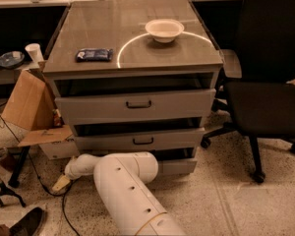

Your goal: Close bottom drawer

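The grey cabinet has three drawers, all pulled out a little. The bottom drawer shows only the right part of its low grey front, with a dark gap above it. My white arm crosses in front of it and hides its handle and left part. The arm bends left at floor level, and my gripper is at its end, by the cabinet's lower left corner. The middle drawer and top drawer show their dark bar handles.
A white bowl and a blue packet lie on the cabinet top. A black office chair stands close on the right. A cardboard box, a cable and a shoe are on the left floor.
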### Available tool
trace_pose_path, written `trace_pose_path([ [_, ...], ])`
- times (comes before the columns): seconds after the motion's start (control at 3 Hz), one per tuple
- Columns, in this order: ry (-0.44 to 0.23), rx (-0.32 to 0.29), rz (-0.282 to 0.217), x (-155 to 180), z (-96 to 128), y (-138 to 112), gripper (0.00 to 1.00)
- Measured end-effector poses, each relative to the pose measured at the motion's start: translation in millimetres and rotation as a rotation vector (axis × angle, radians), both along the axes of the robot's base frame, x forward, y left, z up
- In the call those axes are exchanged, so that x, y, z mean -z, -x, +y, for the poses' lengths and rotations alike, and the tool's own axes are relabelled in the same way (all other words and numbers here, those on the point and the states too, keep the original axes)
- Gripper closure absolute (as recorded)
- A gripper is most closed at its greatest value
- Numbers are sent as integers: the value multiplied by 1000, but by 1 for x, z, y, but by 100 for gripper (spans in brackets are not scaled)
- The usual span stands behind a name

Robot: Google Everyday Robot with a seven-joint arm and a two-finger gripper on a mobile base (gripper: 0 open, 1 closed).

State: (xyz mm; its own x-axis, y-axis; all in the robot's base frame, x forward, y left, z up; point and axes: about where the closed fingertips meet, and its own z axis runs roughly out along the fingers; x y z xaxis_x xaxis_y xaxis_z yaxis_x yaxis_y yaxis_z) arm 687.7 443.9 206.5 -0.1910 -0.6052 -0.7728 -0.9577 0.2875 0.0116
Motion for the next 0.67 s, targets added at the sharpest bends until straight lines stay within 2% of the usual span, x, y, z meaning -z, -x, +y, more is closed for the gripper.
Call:
trace_pose_path([
  [0.33,31,-14,0,-14,-14,19,0],
  [0.67,52,-28,12,-23,-32,47,0],
])
